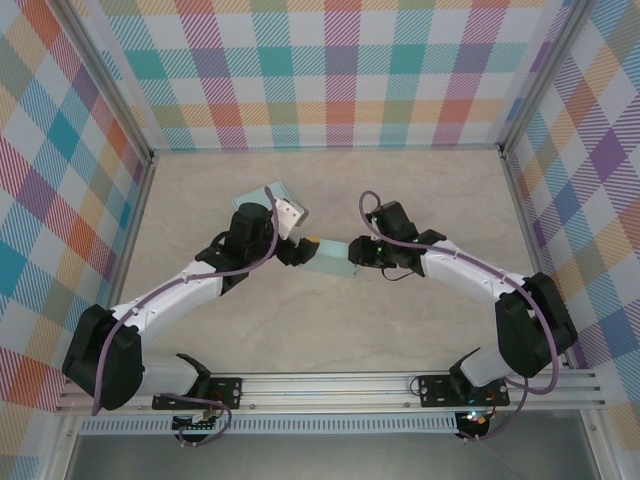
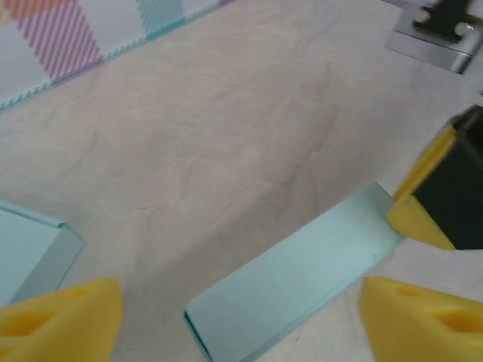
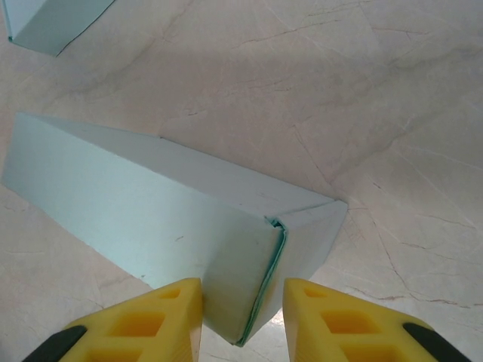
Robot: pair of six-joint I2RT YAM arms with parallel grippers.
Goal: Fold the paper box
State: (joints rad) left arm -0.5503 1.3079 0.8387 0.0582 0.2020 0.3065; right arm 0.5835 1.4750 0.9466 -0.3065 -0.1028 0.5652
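Right wrist view: the right gripper [image 3: 241,305] pinches the end flap of the pale blue paper box [image 3: 143,200], which it holds up off the table [image 3: 362,90] between both arms. The left gripper [image 2: 238,320] hangs wide open and empty over its far end. Flap-folding seems underway; next, press that flap shut.
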